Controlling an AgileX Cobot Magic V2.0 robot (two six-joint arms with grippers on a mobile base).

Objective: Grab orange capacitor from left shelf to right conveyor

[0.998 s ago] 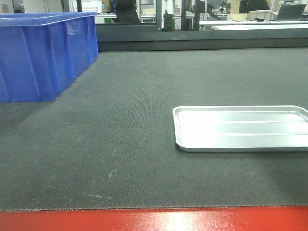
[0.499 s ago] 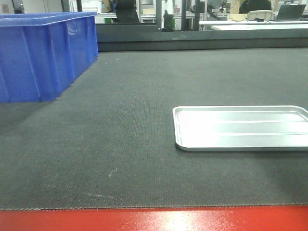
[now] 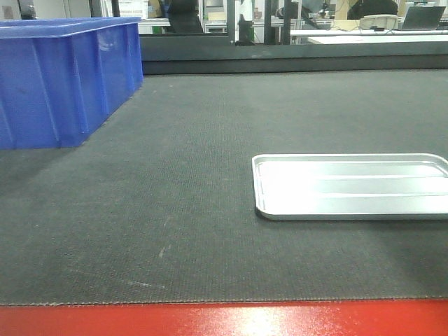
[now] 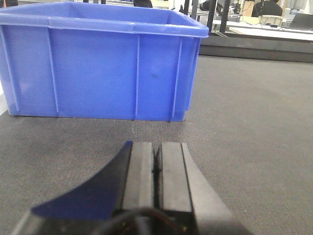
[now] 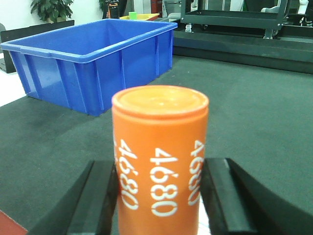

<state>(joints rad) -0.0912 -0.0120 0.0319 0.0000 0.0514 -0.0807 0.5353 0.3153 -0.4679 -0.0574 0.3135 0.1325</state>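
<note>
In the right wrist view my right gripper (image 5: 160,169) is shut on the orange capacitor (image 5: 160,142). It is an upright can with white "4680" print, held between the two black fingers (image 5: 100,196) over the dark grey conveyor belt (image 5: 254,107). In the left wrist view my left gripper (image 4: 156,149) is shut and empty, low over the belt (image 4: 244,127). It faces a blue bin (image 4: 98,63). The front view shows the belt (image 3: 196,154) and its red front edge (image 3: 224,320), but no gripper and no capacitor. The left shelf is out of view.
A blue plastic bin (image 3: 63,77) stands on the belt at the back left and also shows in the right wrist view (image 5: 93,58). A shallow silver tray (image 3: 350,185) lies on the belt at the right. A dark raised frame (image 3: 294,56) borders the belt's far side.
</note>
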